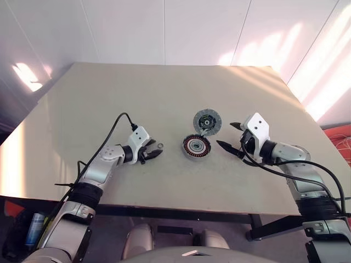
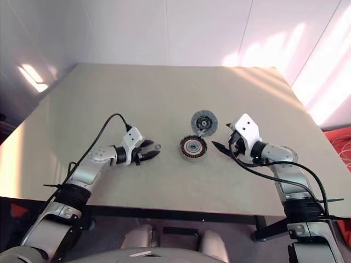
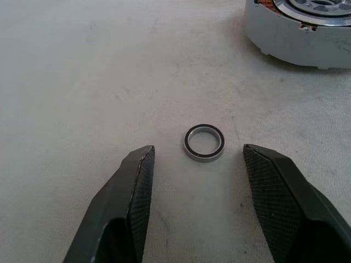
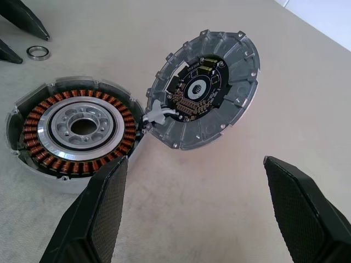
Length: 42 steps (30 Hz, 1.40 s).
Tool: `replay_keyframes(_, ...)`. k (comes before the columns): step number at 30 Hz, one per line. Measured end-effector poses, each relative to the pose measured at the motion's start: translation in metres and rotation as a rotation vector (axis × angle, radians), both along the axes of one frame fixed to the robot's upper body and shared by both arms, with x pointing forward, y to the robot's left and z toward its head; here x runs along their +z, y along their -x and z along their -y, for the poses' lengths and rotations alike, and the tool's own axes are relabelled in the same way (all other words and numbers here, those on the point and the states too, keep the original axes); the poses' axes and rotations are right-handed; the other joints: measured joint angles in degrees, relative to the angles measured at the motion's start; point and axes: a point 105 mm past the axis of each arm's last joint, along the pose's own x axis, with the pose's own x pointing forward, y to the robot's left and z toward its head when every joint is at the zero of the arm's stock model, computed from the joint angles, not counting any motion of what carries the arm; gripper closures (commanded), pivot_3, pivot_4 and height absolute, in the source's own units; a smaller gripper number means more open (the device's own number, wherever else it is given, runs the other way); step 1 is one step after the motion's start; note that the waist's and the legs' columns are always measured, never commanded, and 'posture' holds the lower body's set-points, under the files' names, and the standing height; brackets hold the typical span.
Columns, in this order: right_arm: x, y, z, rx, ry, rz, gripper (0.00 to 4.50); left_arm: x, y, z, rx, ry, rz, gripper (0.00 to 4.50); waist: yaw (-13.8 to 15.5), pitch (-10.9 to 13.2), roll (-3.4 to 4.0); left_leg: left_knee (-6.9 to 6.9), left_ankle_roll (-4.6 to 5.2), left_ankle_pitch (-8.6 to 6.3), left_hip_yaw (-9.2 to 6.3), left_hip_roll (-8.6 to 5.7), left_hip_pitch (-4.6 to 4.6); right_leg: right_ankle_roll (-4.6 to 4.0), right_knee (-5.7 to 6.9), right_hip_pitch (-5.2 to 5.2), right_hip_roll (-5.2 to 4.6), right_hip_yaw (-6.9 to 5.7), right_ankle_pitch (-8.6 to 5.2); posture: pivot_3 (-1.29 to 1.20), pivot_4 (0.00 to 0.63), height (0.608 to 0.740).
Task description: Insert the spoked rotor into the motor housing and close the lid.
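The left gripper (image 3: 198,156), fingers apart, flanks a small dark-edged silver ring (image 3: 204,142) lying flat on the table (image 1: 109,98). The motor housing (image 4: 74,131), copper windings ringing a silvery centre, touches the lid (image 4: 205,90), whose ribbed inner face shows. Nearby the right gripper (image 4: 194,186) stands wide, empty.

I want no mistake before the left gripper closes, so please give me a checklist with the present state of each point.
1. Left gripper open: ok, one finger on each side of the small silver ring.
2. Ring flat on the table, touched by nothing: ok.
3. Ring is the spoked rotor: not ok, it has no spokes or hub.
4. Motor housing open, copper windings showing: ok.
5. Lid off the opening, beside the housing, inner face showing: ok.
6. Right gripper open, holding nothing, apart from housing and lid: ok.
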Motion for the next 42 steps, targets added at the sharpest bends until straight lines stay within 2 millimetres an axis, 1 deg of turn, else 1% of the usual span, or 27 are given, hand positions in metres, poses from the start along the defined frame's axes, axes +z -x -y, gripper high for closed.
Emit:
replay_keyframes(3, 0.0, 0.0, 0.0, 0.0, 0.0, 0.0, 0.0, 0.0, 0.0, 0.0, 0.0, 0.002, -0.001, 1.77, 0.0, 0.0, 0.06, 0.0, 0.0, 0.0, 0.0, 0.0, 0.0, 0.0, 0.0, -0.01, 0.0, 0.0, 0.0, 0.0, 0.0, 0.74)
replay_keyframes(4, 0.0, 0.0, 0.0, 0.0, 0.0, 0.0, 0.0, 0.0, 0.0, 0.0, 0.0, 0.002, 0.0, 1.95, 0.0, 0.0, 0.07, -0.01, -0.01, 0.0, 0.0, 0.0, 0.0, 0.0, 0.0, -0.01, 0.0, 0.0, 0.0, 0.0, 0.0, 0.74)
replay_keyframes(6, 0.0, 0.0, 0.0, 0.0, 0.0, 0.0, 0.0, 0.0, 0.001, 0.0, -0.006, 0.004, -0.001, 2.35, 0.0, 0.0, 0.07, -0.01, -0.01, 0.0, 0.0, 0.0, 0.0, 0.0, 0.0, -0.02, 0.0, 0.0, 0.0, 0.0, 0.0, 0.74)
replay_keyframes(7, 0.0, 0.0, 0.0, 0.0, 0.0, 0.0, 0.0, -0.001, 0.001, 0.001, -0.012, 0.006, -0.003, 2.63, 0.0, 0.0, 0.07, -0.01, -0.01, 0.0, 0.0, 0.0, 0.0, 0.0, 0.0, -0.02, 0.0, 0.0, 0.0, 0.0, 0.0, 0.74)
replay_keyframes(8, 0.0, 0.0, 0.0, 0.0, 0.0, 0.0, 0.0, -0.001, 0.002, 0.002, -0.016, 0.008, -0.005, 3.0, 0.0, 0.0, 0.07, -0.01, -0.01, 0.0, 0.0, 0.0, 0.0, 0.01, 0.0, -0.02, 0.0, 0.0, 0.0, 0.0, 0.0, 0.74)
replay_keyframes(9, 0.0, 0.0, 0.0, 0.0, 0.0, 0.0, 0.0, -0.001, 0.002, 0.003, -0.019, 0.01, -0.006, 3.25, 0.0, 0.0, 0.07, -0.02, -0.01, 0.01, 0.0, 0.01, 0.0, 0.02, 0.01, -0.03, 0.0, 0.0, -0.01, 0.0, 0.0, 0.74)
replay_keyframes(10, 0.0, 0.0, 0.0, 0.0, 0.0, 0.0, 0.0, -0.002, 0.003, 0.004, -0.02, 0.011, -0.006, 3.62, 0.0, 0.0, 0.07, -0.02, -0.02, 0.01, 0.0, 0.01, 0.0, 0.03, 0.01, -0.05, 0.0, 0.0, -0.02, 0.0, 0.0, 0.74)
replay_keyframes(12, 0.0, 0.0, 0.0, -0.001, 0.0, 0.0, 0.0, -0.002, 0.002, 0.003, -0.016, 0.01, -0.005, 4.12, -0.2, 0.0, 0.07, -0.02, -0.04, 0.02, 0.0, 0.02, 0.0, 0.04, 0.01, -0.08, 0.0, 0.0, -0.02, 0.0, 0.0, 0.74)
replay_keyframes(21, 0.0, 0.0, 0.0, -0.001, 0.002, 0.0, 0.0, -0.001, 0.001, 0.002, -0.01, 0.007, 0.008, 4.12, -0.2, 0.0, 0.07, -0.13, -0.07, 0.04, 0.0, 0.01, -0.02, 0.04, 0.0, -0.13, 0.0, 0.0, -0.02, 0.0, 0.0, 0.74)
replay_keyframes(22, 0.0, 0.0, 0.0, -0.001, 0.003, 0.0, 0.0, 0.0, 0.001, 0.002, -0.007, 0.012, 0.006, 4.46, -0.2, 0.0, 0.07, -0.15, -0.08, 0.05, 0.0, 0.01, -0.03, 0.03, 0.0, -0.14, 0.0, 0.0, -0.02, 0.0, 0.0, 0.74)
replay_keyframes(25, 0.0, 0.0, 0.0, -0.001, 0.003, 0.0, 0.0, 0.004, -0.003, 0.001, 0.035, 0.07, 0.004, 4.48, -0.2, 0.0, 0.06, -0.2, -0.1, 0.06, 0.02, 0.01, -0.11, 0.02, -0.01, -0.22, 0.0, 0.0, -0.01, 0.0, 0.0, 0.74)
replay_keyframes(27, 0.0, 0.0, 0.0, -0.001, 0.003, 0.0, 0.0, 0.013, -0.009, 0.002, 0.092, 0.166, 0.02, 4.48, -0.2, 0.0, -0.01, -0.2, -0.1, 0.06, 0.02, 0.01, -0.31, -0.29, -0.04, -0.39, 0.01, 0.0, 0.16, 0.0, 0.0, 0.74)
replay_keyframes(29, 0.0, 0.0, 0.0, -0.001, 0.003, 0.0, 0.0, 0.031, -0.021, -0.002, 0.155, 0.241, 0.062, 4.48, -0.1, 0.1, -0.09, -0.2, -0.1, 0.07, 0.01, 0.02, -0.55, -0.37, -0.04, -0.63, 0.02, -0.04, 0.21, 0.0, 0.0, 0.74)
replay_keyframes(32, 0.0, 0.0, 0.0, -0.001, 0.004, 0.001, 0.0, 0.054, -0.036, -0.018, 0.224, 0.274, 0.134, 4.48, -0.2, 0.1, -0.08, -0.2, -0.07, 0.08, 0.02, 0.02, -0.86, -0.39, -0.02, -1.0, 0.02, -0.05, 0.21, 0.0, 0.0, 0.74)
replay_keyframes(33, 0.0, 0.0, 0.0, -0.001, 0.004, 0.001, 0.0, 0.059, -0.038, -0.022, 0.234, 0.273, 0.148, 4.48, -0.2, 0.1, -0.08, -0.19, -0.04, 0.07, 0.03, 0.02, -0.93, -0.41, -0.01, -1.07, 0.02, -0.05, 0.21, 0.0, 0.0, 0.74)
replay_keyframes(34, 0.0, 0.0, 0.0, -0.001, 0.004, 0.001, 0.0, 0.06, -0.039, -0.025, 0.241, 0.274, 0.151, 4.48, -0.3, 0.1, -0.08, -0.19, -0.02, 0.06, 0.04, 0.02, -0.96, -0.41, -0.01, -1.1, 0.02, -0.05, 0.2, 0.0, 0.0, 0.74)
replay_keyframes(38, 0.0, -0.001, 0.0, -0.001, 0.004, 0.003, 0.0, 0.052, -0.035, -0.027, 0.228, 0.262, 0.126, 4.48, -0.1, 0.1, -0.09, -0.19, 0.03, 0.02, 0.04, 0.03, -1.01, -0.45, -0.02, -1.12, 0.02, -0.11, 0.18, 0.0, 0.0, 0.74)
replay_keyframes(42, 0.0, -0.002, -0.001, 0.0, 0.0, 0.003, 0.0, 0.04, -0.025, -0.014, 0.138, 0.232, 0.082, 4.48, 0.0, 0.1, -0.09, -0.13, 0.0, 0.04, 0.04, 0.05, -0.98, -0.46, 0.0, -1.06, 0.01, -0.12, 0.18, 0.0, 0.0, 0.74)
